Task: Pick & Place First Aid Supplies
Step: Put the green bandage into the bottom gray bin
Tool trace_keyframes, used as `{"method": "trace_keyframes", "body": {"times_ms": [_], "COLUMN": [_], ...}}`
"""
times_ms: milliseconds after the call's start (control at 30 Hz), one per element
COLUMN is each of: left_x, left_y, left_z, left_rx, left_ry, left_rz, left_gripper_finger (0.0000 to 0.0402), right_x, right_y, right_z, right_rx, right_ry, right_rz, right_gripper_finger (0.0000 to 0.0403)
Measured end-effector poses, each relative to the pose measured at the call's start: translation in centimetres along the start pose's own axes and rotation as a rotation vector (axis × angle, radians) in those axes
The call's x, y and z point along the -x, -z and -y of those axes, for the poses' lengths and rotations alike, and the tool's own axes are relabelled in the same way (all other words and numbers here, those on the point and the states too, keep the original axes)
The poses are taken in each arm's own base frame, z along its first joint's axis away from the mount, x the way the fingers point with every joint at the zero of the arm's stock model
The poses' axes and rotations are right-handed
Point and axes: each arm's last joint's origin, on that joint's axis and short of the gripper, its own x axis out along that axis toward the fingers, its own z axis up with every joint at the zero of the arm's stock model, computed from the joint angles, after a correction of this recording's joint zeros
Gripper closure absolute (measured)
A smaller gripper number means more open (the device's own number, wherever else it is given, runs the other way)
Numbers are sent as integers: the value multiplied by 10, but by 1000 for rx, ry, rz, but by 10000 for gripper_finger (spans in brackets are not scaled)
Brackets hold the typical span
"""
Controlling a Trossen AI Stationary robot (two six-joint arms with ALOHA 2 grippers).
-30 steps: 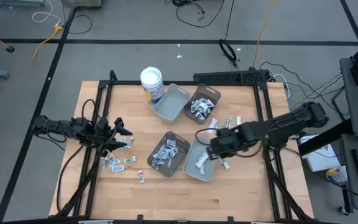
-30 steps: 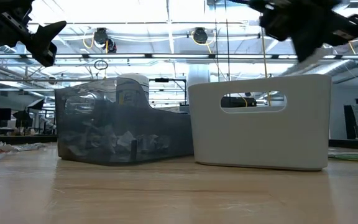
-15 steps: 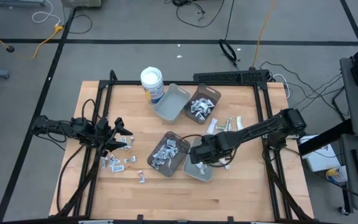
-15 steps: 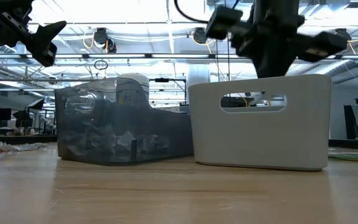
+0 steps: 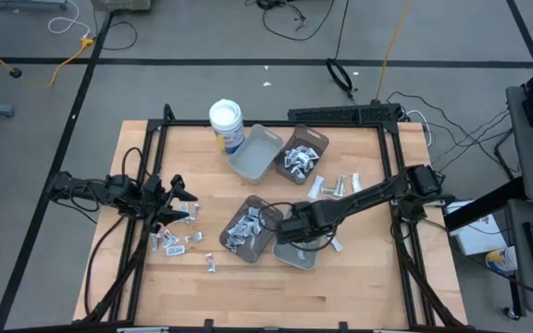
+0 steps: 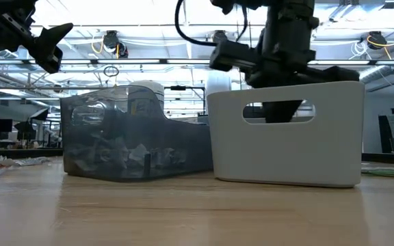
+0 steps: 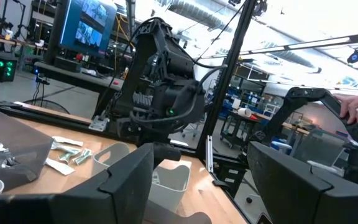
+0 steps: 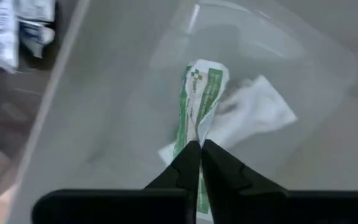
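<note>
Table (image 5: 340, 287): pale wood, framed by dark rails along its left, right and far edges. Widest bare stretch is the near strip in front of the trays; the far right corner is also bare.

Right gripper (image 8: 199, 163): lowered inside the pale grey tray (image 5: 296, 254) at table centre, fingers pressed together on a green-and-white packet (image 8: 199, 93), which hangs crumpled over a white packet (image 8: 257, 115) lying on the tray floor. In the low view the gripper (image 6: 277, 109) shows behind the tray's handle slot, below the rim. Tray walls stand close on all sides of it.

Brown tray (image 5: 268, 242): just beside the pale grey tray on its left, walls touching or nearly so; holds a heap of silvery packets (image 5: 248, 227).

Far pair: an empty grey tray (image 5: 253, 153) and a second brown tray (image 5: 315, 141) with packets (image 5: 296, 159), side by side. White round tub (image 5: 227, 118) touches the grey tray's far left corner.

Loose supplies: a scatter of small packets (image 5: 185, 240) near the left edge; pale strips (image 5: 339, 185) between the far brown tray and the right arm.

Left gripper (image 5: 179, 196): raised over the left scatter, fingers spread, holding nothing, well apart from the trays.
</note>
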Motion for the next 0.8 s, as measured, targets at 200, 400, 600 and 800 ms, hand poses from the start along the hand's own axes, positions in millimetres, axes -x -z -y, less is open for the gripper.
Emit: {"method": "trace_keyframes", "body": {"times_ms": [200, 400, 600, 800], "left_x": [0, 0, 0, 0], "left_y": [0, 0, 0, 0], "left_z": [0, 0, 0, 0], "left_rx": [0, 0, 0, 0], "left_ry": [-1, 0, 0, 0], "left_rz": [0, 0, 0, 0], "left_gripper_finger": [135, 135, 135, 135], "right_x": [0, 1, 14, 43], "right_y": [-1, -1, -2, -3], "right_z": [-5, -4, -3, 3], "right_rx": [3, -22, -18, 70], "right_ry": [-48, -48, -85, -156], "right_rz": [6, 7, 3, 3], "right_gripper_finger": [315, 238, 229, 244]}}
